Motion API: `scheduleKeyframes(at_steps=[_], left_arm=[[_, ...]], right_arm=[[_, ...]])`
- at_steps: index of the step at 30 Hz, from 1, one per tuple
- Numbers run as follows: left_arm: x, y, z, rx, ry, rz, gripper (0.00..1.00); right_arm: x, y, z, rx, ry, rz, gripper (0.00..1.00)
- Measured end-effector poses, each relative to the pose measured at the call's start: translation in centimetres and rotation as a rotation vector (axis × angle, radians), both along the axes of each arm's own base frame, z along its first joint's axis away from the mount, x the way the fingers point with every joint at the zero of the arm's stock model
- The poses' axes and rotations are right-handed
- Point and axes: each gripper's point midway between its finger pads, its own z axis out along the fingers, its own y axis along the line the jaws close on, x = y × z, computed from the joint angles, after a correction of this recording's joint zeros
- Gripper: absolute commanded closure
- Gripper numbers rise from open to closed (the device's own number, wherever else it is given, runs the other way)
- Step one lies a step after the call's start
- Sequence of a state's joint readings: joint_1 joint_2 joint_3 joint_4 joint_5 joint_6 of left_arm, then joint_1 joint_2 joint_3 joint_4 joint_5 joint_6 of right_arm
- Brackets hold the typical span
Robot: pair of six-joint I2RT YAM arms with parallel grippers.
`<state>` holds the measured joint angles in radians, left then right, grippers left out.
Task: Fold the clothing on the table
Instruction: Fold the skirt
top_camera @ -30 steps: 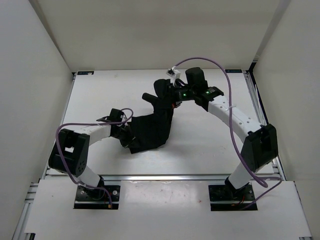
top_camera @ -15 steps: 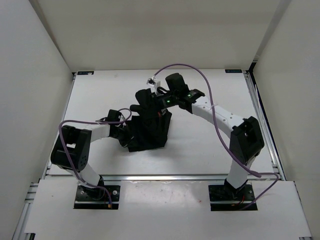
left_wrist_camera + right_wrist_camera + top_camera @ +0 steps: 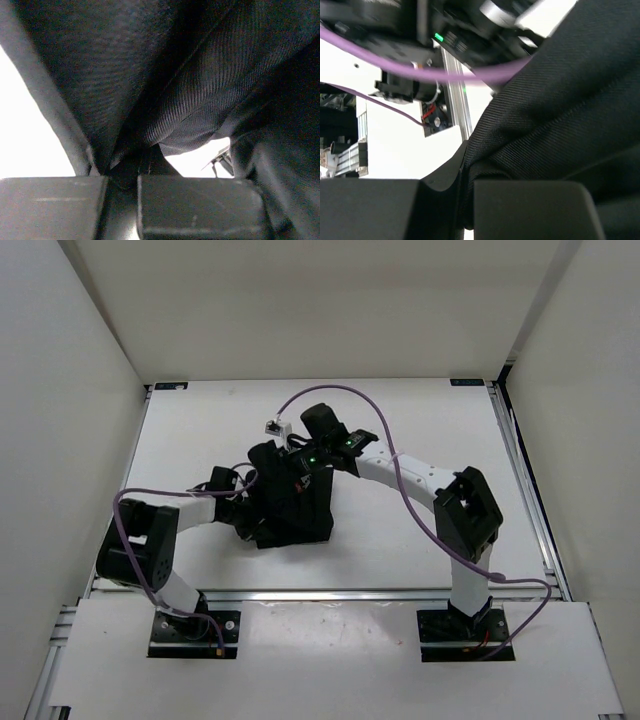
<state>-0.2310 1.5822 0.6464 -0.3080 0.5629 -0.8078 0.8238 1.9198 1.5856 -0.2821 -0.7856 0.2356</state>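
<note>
The black pleated garment [image 3: 300, 512] lay bunched in a compact dark heap on the white table [image 3: 190, 430], a bit L of centre and toward the front half, between the two arms. The L gripper [image 3: 122, 177] sat low at the heap's L edge. Its wrist cam showed the fingers [image 3: 200, 207] drawn narrow, w/ a fold of ribbed black cloth wedged into the slit between them, so it was clamped on the garment. More cloth hung across the whole upper part of that view in long slanting folds, w/ bright table showing thru at the L side and in a small gap under the folds. The R gripper [image 3: 452, 187] was over the heap's far/top edge, arm reaching in from the R w/ the elbow bent. Its fingers [image 3: 535, 210] were also nearly together, w/ a creased edge of the fabric running down btwn them, gripping the same garment. From above, the cloth under the R wrist stood up higher than the rest, but how far off the table it was couldn't be made out. A green light [image 3: 312, 453] glowed on the R wrist and a purple cable [image 3: 345, 390] looped over it. A metal rail [image 3: 320, 592] ran along the table's near edge, and white wall panels [image 3: 300, 300] closed in the other sides.
</note>
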Motion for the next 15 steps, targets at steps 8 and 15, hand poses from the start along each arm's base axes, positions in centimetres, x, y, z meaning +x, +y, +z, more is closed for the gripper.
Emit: scheduleKeyframes(at_steps=[8, 15], left_arm=[[-1.6, 2.4, 1.3, 0.037, -0.008, 0.057, 1.0], [-2.6, 3.3, 3.3, 0.039, -0.05, 0.114, 1.0]], right_arm=[[0.0, -1.1, -2.2, -0.037, 0.016, 0.0, 1.0], [0.2, -1.3, -2.3, -0.039, 0.013, -0.002, 1.0]])
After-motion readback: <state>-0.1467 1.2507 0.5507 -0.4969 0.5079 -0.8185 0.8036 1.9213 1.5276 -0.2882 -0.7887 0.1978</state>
